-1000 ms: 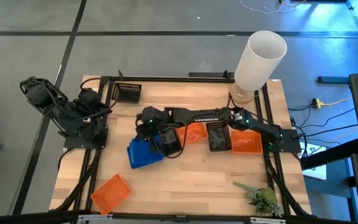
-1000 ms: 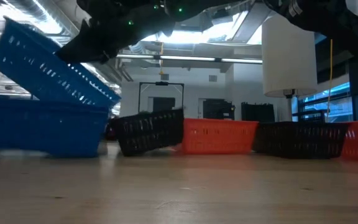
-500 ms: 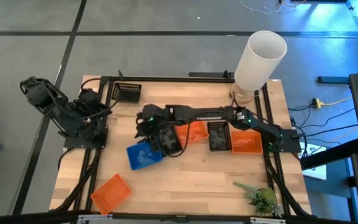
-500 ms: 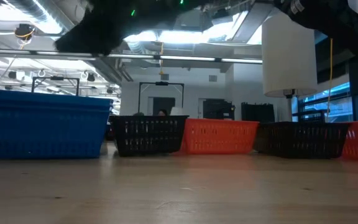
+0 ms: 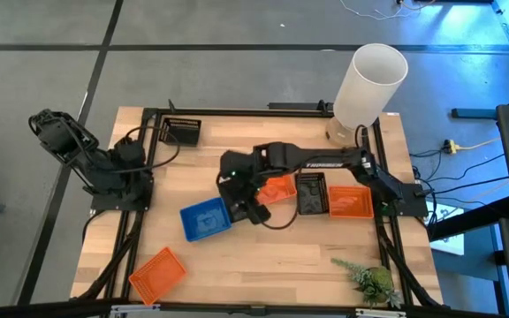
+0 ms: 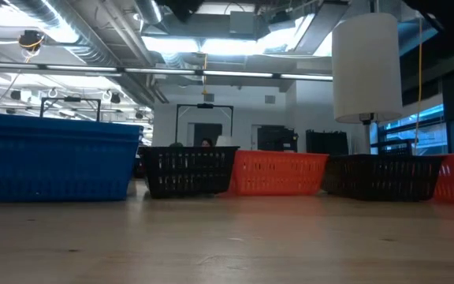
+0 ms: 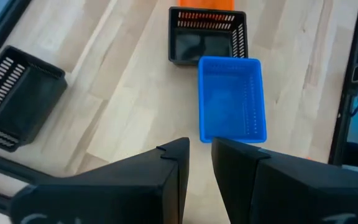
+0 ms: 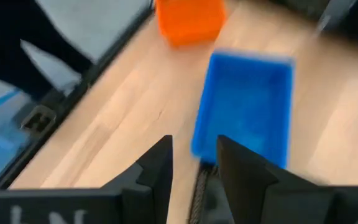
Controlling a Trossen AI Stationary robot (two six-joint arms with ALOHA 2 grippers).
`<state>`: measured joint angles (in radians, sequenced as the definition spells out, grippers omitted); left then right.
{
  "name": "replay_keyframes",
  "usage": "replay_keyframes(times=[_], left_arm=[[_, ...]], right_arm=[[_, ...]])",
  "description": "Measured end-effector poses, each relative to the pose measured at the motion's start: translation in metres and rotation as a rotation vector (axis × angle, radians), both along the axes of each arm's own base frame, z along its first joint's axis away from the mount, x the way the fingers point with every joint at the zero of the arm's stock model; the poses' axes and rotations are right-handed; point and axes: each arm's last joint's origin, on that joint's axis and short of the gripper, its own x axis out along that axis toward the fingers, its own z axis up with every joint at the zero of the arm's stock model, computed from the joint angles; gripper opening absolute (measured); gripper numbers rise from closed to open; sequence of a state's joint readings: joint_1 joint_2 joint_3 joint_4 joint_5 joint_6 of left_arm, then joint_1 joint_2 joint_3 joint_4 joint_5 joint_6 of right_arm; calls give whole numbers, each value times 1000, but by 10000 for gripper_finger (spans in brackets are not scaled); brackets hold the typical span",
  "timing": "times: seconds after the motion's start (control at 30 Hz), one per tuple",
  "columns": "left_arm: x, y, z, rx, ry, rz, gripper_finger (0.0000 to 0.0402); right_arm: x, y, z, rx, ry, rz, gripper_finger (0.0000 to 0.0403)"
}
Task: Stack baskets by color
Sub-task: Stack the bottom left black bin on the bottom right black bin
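the right gripper point(image 8: 194, 165), fingers slightly parted and empty, moves high above the table, to the right of the boxy blue mesh-walled plastic basket point(image 8: 246, 106) on smooth wood.

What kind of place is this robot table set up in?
Most likely a robotics lab or workshop. The wooden table stands on a grey floor with loose cables, and the low view shows exposed ceiling ducts and equipment racks behind it.
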<state>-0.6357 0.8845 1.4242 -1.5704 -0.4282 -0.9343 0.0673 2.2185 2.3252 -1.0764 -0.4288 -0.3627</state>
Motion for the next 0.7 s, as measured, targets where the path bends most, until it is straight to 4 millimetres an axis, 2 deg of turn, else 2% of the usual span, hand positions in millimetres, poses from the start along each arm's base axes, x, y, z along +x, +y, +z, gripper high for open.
replay_keyframes(times=[0.17,0.3,0.6,0.7], left_arm=[[0,0,0,28,-5,-15,61],[0,1,0,34,-9,-12,61],[0,1,0,35,-10,-10,61],[0,1,0,35,-10,-10,61]], right_arm=[[3,14,-23,-118,68,-60,124],[2,19,-44,-163,112,-32,124],[-1,19,-110,-271,198,-66,124],[-2,19,-126,-265,198,-65,124]])
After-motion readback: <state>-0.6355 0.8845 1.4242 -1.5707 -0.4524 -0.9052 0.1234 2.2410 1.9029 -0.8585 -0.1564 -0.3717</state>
